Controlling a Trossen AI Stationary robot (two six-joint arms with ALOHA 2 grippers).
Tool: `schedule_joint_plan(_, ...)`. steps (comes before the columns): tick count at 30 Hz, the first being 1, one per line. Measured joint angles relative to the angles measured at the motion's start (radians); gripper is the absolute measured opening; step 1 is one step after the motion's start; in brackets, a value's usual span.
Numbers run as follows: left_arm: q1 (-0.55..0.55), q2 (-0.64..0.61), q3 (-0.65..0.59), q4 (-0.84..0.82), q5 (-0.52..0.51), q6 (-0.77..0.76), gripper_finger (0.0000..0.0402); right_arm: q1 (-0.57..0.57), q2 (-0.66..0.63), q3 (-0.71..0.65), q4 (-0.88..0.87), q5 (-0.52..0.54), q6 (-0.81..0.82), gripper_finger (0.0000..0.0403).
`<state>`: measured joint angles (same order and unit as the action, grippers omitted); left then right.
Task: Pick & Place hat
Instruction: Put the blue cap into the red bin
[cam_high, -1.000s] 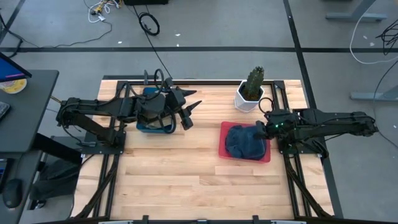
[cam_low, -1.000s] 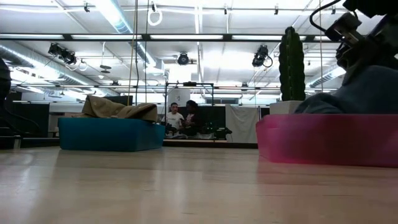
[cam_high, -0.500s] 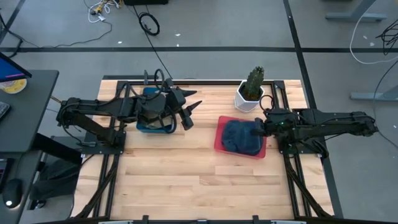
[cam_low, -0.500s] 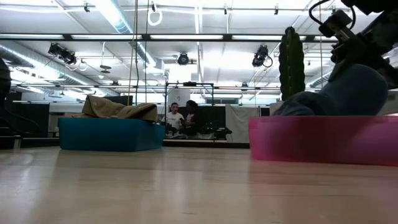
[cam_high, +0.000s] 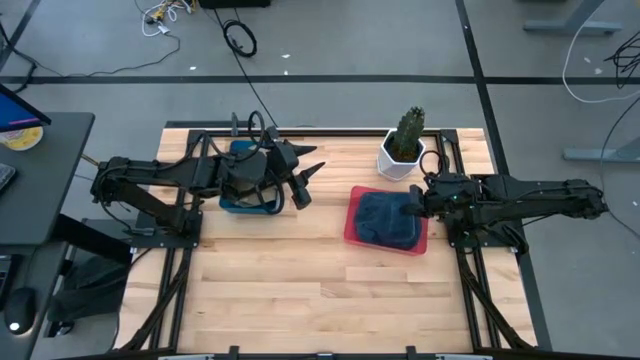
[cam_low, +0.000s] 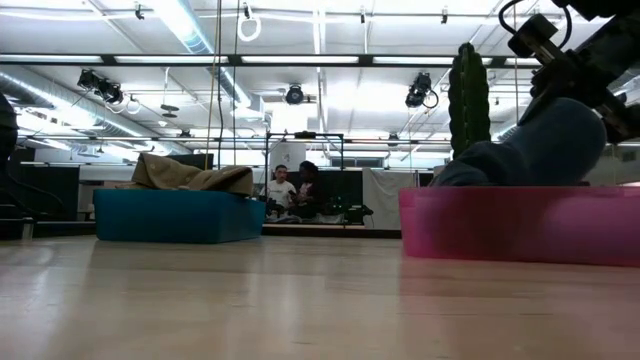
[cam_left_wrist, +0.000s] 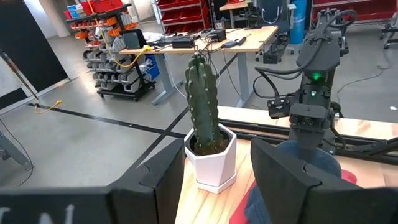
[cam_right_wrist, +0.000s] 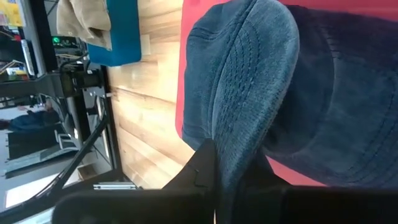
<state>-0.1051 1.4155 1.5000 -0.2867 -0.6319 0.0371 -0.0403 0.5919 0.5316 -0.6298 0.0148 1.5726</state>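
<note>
In right wrist view, pincer (cam_right_wrist: 239, 171) gripping hat (cam_right_wrist: 249, 81)

A robotics lab in an open, workshop-like hall.

A wooden table (cam_high: 300, 290) stands on a grey concrete floor (cam_high: 350, 40) marked with dark tape lines, loose cables (cam_high: 238, 38) lying about. Overhead run bright strip lights (cam_low: 190, 25) and exposed ceiling pipes. Farther off stand parts racks with red bins (cam_left_wrist: 102, 7), a workbench crowded with electronics (cam_left_wrist: 205, 40), and two people (cam_low: 290, 188) seated at a desk.
</note>
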Motion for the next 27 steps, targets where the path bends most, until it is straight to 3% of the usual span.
schedule_joint_plan(11,0.0,0.0,0.0,0.0,0.0,-0.003,0.0188,0.0,0.003,-0.003,0.047,0.008,0.032,0.0006)
schedule_joint_plan(20,0.0,0.0,0.0,0.0,0.0,-0.009,0.0188,0.001,0.01,-0.182,0.307,0.029,0.101,0.0006)
schedule_joint_plan(27,0.0,0.0,0.0,-0.002,0.0,-0.026,0.0188,0.001,0.008,-0.206,0.242,0.044,0.097,0.0009)
